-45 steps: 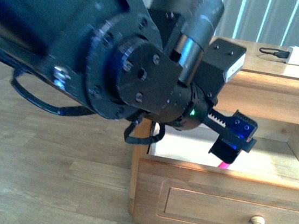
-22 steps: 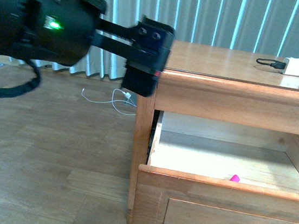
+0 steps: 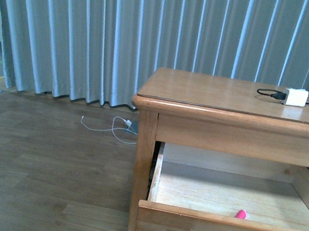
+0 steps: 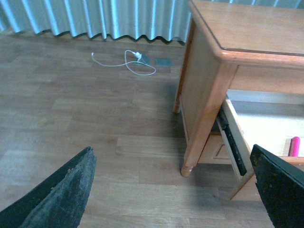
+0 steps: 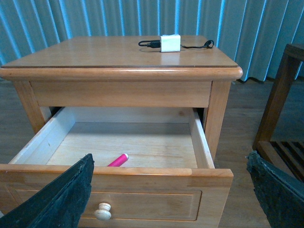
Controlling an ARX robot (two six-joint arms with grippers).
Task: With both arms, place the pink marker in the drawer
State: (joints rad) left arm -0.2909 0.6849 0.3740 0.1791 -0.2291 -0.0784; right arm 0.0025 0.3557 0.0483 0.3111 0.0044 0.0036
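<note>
Lying in drawer (image 5: 202, 137), pink marker (image 5: 118, 160) shows its length at right wrist, tip frontally; both pincers (image 4: 171, 149) (image 5: 169, 156) released.

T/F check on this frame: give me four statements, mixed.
1. The pink marker lies inside the open drawer. True.
2. The white charger block sits in the drawer. False: it rests on the cabinet top.
3. The right gripper holds the marker. False: its jaws stand wide apart with nothing between them.
4. A white cable lies on the floor near the curtain. True.
</note>
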